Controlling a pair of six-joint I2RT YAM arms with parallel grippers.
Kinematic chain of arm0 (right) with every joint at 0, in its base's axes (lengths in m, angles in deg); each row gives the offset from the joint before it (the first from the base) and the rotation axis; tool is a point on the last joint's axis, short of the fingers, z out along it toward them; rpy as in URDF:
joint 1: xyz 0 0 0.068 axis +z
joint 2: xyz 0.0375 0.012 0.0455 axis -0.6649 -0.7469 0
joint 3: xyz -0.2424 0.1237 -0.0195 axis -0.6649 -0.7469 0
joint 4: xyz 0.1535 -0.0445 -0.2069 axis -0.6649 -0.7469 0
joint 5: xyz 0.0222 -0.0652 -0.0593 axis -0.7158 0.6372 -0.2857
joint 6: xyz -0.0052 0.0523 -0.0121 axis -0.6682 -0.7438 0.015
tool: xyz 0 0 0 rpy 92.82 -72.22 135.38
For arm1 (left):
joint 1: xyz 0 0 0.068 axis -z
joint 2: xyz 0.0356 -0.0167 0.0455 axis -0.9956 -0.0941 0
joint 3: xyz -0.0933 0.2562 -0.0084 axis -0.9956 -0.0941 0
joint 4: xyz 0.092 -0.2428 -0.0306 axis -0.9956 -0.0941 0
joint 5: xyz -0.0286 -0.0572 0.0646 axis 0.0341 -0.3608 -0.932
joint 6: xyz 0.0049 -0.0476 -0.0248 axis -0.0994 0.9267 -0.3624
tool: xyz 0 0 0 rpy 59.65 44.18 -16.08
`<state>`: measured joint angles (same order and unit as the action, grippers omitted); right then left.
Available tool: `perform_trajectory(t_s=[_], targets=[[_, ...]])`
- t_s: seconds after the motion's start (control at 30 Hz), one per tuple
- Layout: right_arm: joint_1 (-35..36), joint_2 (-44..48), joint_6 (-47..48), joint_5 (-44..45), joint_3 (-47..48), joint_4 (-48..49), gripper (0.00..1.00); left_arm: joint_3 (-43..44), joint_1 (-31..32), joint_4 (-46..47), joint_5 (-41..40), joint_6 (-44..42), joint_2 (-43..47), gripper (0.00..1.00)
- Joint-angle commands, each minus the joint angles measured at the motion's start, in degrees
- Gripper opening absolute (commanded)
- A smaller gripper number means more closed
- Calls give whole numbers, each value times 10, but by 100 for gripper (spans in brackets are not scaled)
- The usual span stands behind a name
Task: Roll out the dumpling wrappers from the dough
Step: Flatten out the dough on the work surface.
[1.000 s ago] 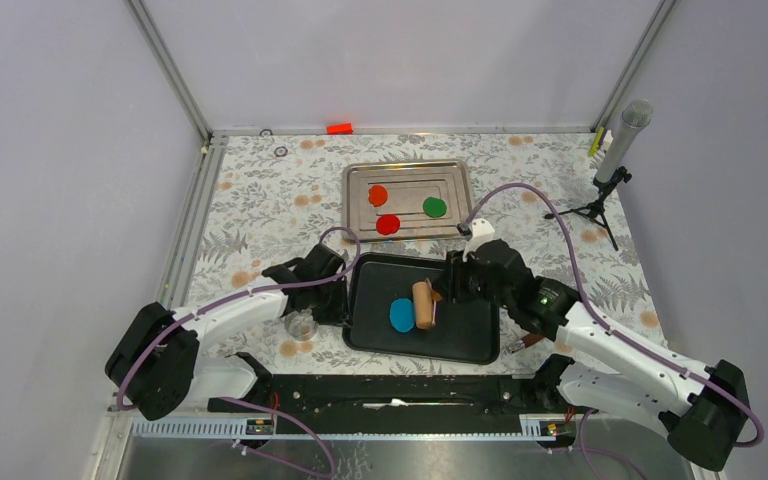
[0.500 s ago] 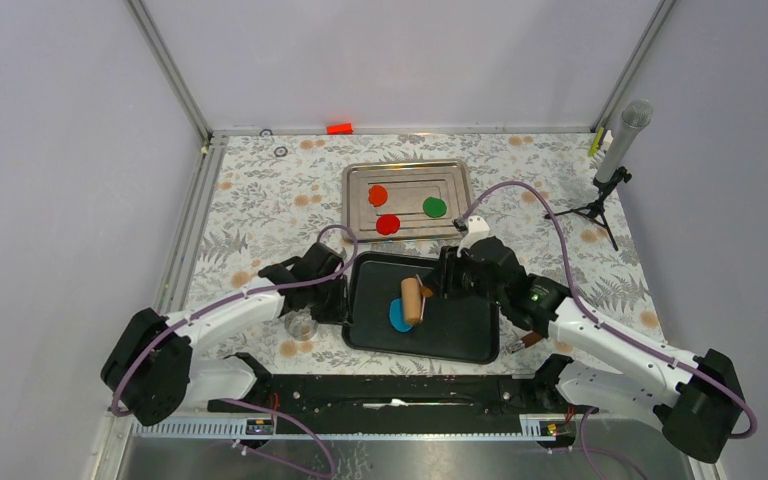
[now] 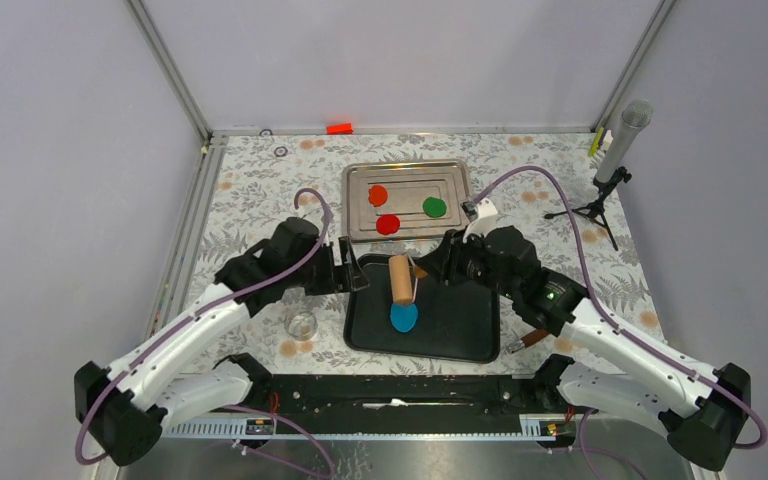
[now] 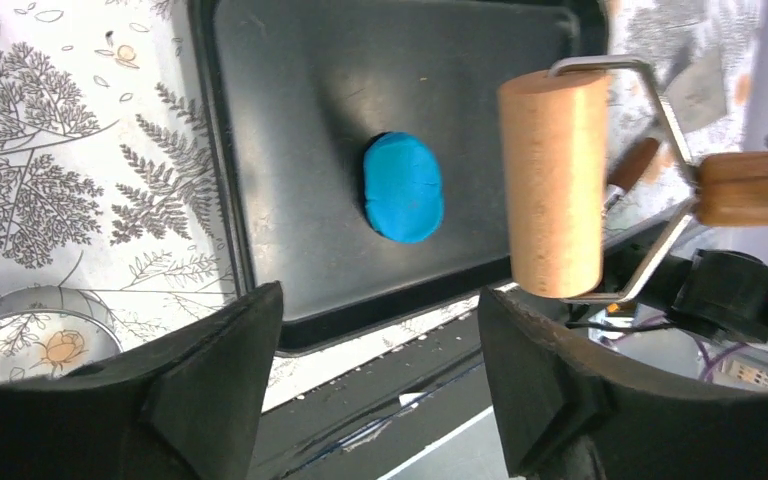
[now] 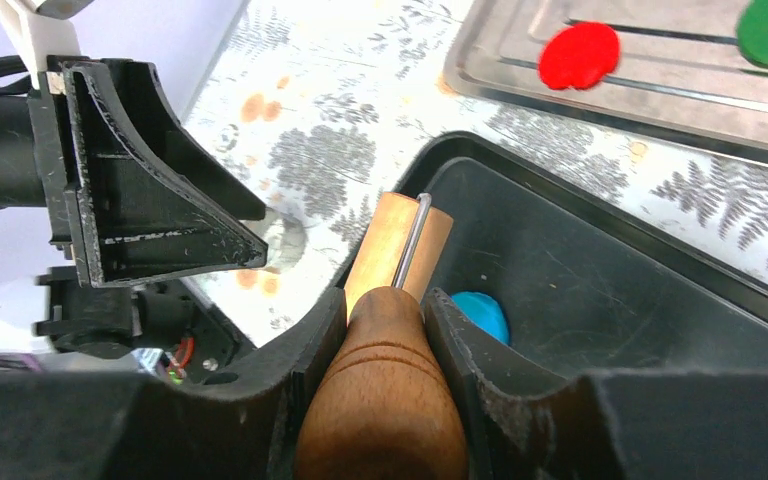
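While clamping roller (image 3: 400, 278) by handle over far-left part of black tray (image 3: 460, 320), right gripper (image 5: 385, 320) nearest. Noted dough (image 3: 404, 317): blue oval puck near-left of tray centre, just nearward of roller, long axes roughly parallel. Empty left gripper (image 4: 380, 320) agape beside tray's left rim.

no readable text, labels or numbers

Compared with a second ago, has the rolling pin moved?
Yes. The rolling pin has shifted left and toward the steel tray, from beside the blue dough to its far side.
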<state>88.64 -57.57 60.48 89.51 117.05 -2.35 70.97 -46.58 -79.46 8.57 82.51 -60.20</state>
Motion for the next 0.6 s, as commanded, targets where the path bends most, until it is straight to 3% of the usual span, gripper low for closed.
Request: perform_trajectory(t_s=[0.0, 0.1, 0.37, 0.57], targets=[[-15, 30, -32, -55, 12, 113, 0, 23, -11, 27, 26, 20, 68, 83], [-46, 41, -80, -101, -2, 164, 0, -10, -26, 97, 73, 47, 122, 98], [-79, 46, -208, -184, -51, 313, 0, -130, -108, 310, 254, 160, 205, 99], [-79, 23, -252, -213, -62, 384, 0, -204, -111, 522, 317, 285, 197, 99]])
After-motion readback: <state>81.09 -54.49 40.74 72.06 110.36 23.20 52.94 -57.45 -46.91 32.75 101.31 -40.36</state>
